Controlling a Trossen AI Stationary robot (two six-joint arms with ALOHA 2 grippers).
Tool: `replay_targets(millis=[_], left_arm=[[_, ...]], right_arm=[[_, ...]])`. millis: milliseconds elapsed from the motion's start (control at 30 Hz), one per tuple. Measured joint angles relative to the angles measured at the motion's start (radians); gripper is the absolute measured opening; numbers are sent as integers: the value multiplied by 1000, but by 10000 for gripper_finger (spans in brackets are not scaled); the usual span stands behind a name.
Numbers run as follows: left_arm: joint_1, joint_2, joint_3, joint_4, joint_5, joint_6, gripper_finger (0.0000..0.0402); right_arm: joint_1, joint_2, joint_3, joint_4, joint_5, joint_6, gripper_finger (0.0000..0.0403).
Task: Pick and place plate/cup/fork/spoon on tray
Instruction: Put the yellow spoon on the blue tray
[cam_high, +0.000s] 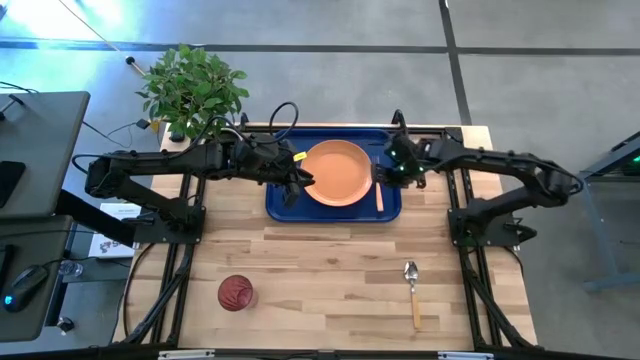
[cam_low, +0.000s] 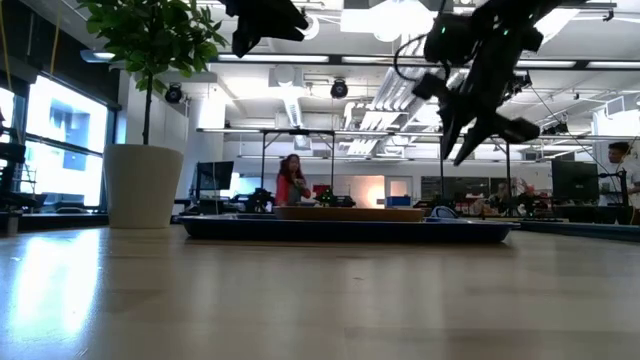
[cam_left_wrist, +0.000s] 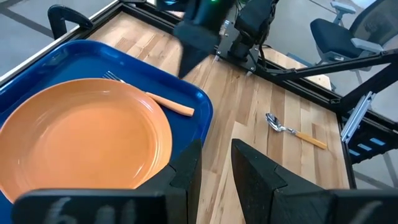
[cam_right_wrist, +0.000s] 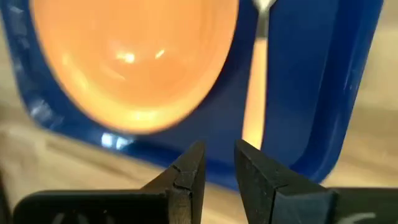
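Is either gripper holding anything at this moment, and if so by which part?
Nothing is held. The left gripper and right gripper both hang over the tray with bare gaps between their fingers.

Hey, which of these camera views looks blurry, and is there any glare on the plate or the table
Right wrist view: blurred throughout, with bright glints on the plate. Low view: window glare streaks the table; arms are dark silhouettes. High and left wrist views: sharp and evenly lit.
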Motion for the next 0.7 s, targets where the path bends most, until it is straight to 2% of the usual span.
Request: replay_targets(millis=[233,700], left_arm=[[0,0,0,0,-1,1,78],[0,0,0,-1,-2,-7,78]], right_arm=[[220,-84,0,-41,3,195,73],[640,-81,0,-136,6,615,73]])
